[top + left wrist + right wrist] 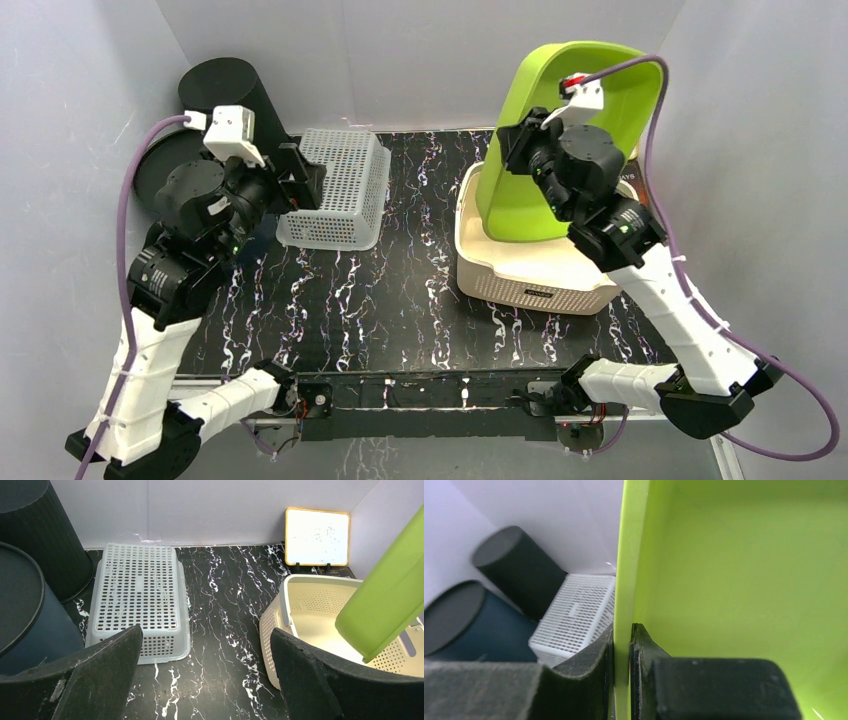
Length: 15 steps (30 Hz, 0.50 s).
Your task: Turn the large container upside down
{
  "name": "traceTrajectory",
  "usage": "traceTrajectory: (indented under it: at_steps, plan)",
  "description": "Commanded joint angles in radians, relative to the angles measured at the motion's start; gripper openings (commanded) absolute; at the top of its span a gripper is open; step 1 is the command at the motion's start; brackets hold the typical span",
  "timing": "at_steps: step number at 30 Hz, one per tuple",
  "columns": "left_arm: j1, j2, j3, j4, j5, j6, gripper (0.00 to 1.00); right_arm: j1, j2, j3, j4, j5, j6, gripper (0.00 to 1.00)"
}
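Right pincer (623,635) clamps the thin rim of your green container (734,580), centre frame. It looks light, stiff and slick, so bite deep there. Left pincer (206,632) gapes wide.

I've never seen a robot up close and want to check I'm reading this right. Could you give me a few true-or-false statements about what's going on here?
1. The right claw is clamped on the rim of the green container. True.
2. The green container lies flat on the table. False: it is tipped up on edge over the cream basket.
3. The left claw is holding the white basket. False: it is open and holds nothing.
4. Two dark cylinders stand to the left of the white basket. True.
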Motion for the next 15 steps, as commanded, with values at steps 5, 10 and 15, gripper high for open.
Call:
traceTrajectory:
  at_steps: [5, 10, 15]
  plan:
    - [-0.003, -0.041, 0.065, -0.001, -0.041, 0.017, 0.98, -0.001, -0.032, 0.204, 0.170, -0.405, -0.012, 0.00]
    - [-0.004, -0.039, 0.133, 0.012, -0.094, 0.020, 0.98, -0.001, 0.016, 0.171, 0.323, -0.687, 0.135, 0.00]
    - [-0.004, -0.048, 0.177, 0.055, -0.142, 0.036, 0.98, -0.002, 0.046, 0.061, 0.557, -0.884, 0.308, 0.00]
